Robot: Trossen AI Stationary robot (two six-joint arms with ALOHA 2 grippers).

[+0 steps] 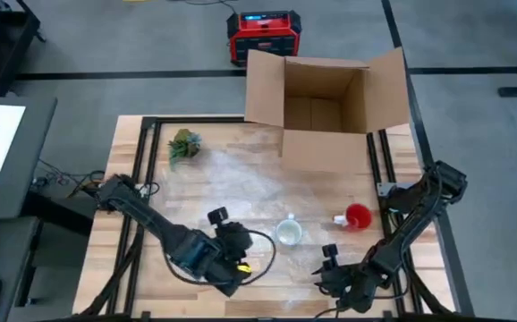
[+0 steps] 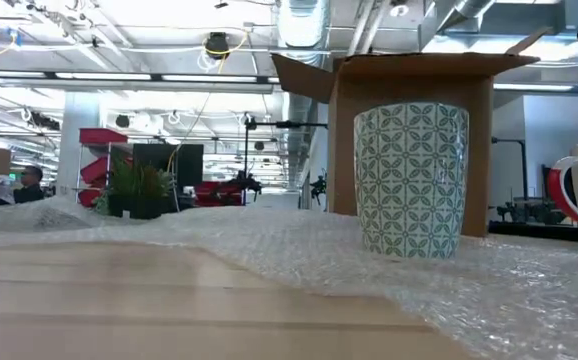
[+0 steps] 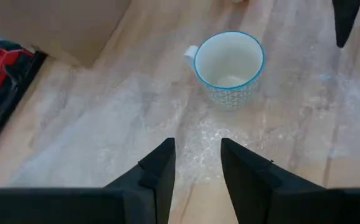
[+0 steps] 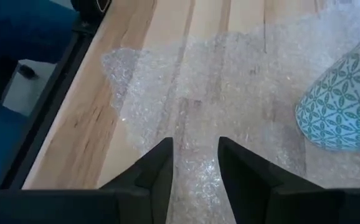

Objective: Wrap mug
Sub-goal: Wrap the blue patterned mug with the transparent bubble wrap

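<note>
Mug (image 1: 288,233) wrapping is shown at an early stage, with nothing yet folded. The wooden table (image 1: 223,156) is covered over much of its middle by a clear sheet of bubble wrap (image 1: 241,188), laid flat, presumably so that its edges can be lifted and drawn over whatever stands on it. An open cardboard box (image 1: 326,103) is set at the far edge of the table, its flaps spread, probably as the place for the finished parcel. A small green plant (image 1: 183,146) stands at the far left, well apart from the work, and a red-and-white object (image 1: 355,216) lies just to the right of the mug; what it is cannot be told with certainty. The patterned mug is stood upright and uncovered on the near part of the sheet, mouth upward, apparently empty. It lies between the two arms. The left gripper (image 3: 195,163) is held low over the near edge of the wrap, its fingers a little apart and gripping nothing, with the mug straight ahead and near. The right gripper (image 4: 194,160) is likewise poised over the wrap with its fingers parted and empty, the mug just beside and ahead of it, a placement that would suit taking up the sheet's edge.
</note>
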